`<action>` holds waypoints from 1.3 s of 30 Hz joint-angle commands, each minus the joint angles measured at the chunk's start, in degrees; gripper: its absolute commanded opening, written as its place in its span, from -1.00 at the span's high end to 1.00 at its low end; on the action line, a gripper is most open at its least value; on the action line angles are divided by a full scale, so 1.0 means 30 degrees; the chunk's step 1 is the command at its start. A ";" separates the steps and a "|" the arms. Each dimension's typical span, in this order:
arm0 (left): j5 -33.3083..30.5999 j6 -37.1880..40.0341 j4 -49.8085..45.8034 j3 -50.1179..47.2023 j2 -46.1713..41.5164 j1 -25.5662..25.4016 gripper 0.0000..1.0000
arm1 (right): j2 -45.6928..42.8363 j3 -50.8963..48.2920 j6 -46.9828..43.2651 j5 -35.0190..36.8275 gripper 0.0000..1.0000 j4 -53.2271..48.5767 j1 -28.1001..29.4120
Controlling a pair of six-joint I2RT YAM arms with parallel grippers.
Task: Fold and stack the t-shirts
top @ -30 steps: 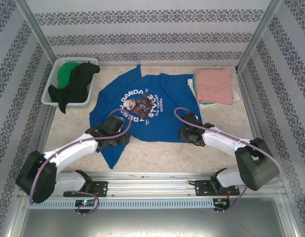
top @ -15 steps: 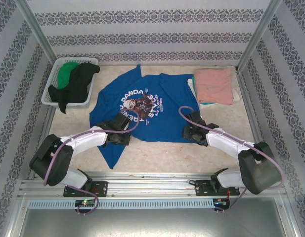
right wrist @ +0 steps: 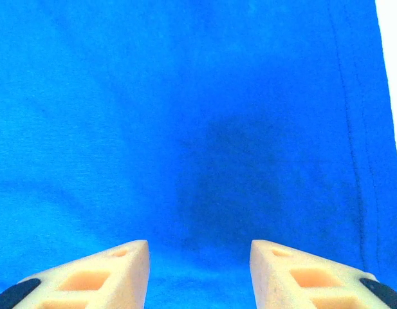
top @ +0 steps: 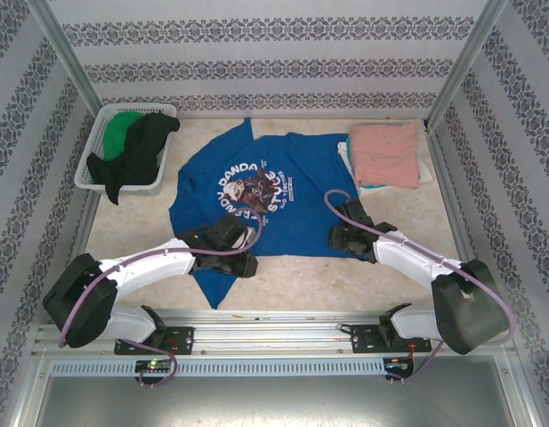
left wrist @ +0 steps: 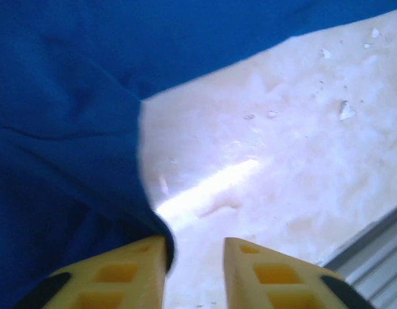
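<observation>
The royal-blue t-shirt (top: 296, 209) lies spread flat in the middle of the table, its white-and-dark chest print (top: 252, 189) facing up. My left gripper (top: 246, 263) is at the shirt's near-left hem, open. In the left wrist view the blue t-shirt's edge (left wrist: 69, 96) lies against the left finger, and bare table shows in the gap of the left gripper (left wrist: 195, 252). My right gripper (top: 338, 235) hovers open over the shirt's near-right part. The right wrist view has plain blue cloth (right wrist: 185, 116) beyond the right gripper (right wrist: 199, 257). A folded salmon-pink t-shirt (top: 385, 153) rests at the back right.
A white slatted basket (top: 94, 158) stands at the back left, holding a green t-shirt (top: 121, 129) and a black one (top: 136, 156) that hangs over its rim. Bare pale table (top: 283, 280) runs along the near side up to the metal rail (top: 274, 325).
My left gripper has slid right and nearer along the shirt's near-left hem, and that part of the blue shirt shifted right with it. The right gripper barely moved.
</observation>
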 commanded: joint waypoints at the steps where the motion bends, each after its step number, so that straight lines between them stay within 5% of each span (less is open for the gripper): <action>1: 0.0966 -0.0915 0.0801 0.0203 -0.0582 -0.0488 0.24 | -0.0118 -0.0031 -0.0609 -0.0319 0.07 -0.0403 -0.0223; 10: 0.1186 -0.1952 0.4135 -0.2815 -0.5560 0.0639 -0.17 | 0.0931 0.1104 -0.0850 -0.0640 0.06 -0.0226 -0.0150; 14: -0.1617 -0.1098 0.1866 -0.2743 -0.6199 0.2919 -0.37 | 0.1634 0.1829 -0.0712 -0.0337 0.06 -0.0168 -0.0181; 22: -0.2566 0.0874 0.4098 -0.3191 -0.1797 1.0280 -0.39 | 0.5489 0.3385 0.0854 -0.1048 0.07 0.0531 -0.0159; 28: -0.0526 0.1686 0.4322 -0.2282 0.2257 1.2589 -0.29 | 0.5659 0.2389 0.2123 -0.0526 -0.03 0.0804 -0.0428; 32: -0.0876 0.1728 0.3607 -0.2771 0.2003 1.3900 -0.29 | 0.5607 0.2008 0.3004 -0.0912 -0.09 0.0975 -0.0647; 39: 0.1736 0.0995 0.4821 -0.4293 0.0606 1.6866 -0.12 | 0.4666 0.1959 0.3023 -0.0613 -0.11 0.0635 -0.0872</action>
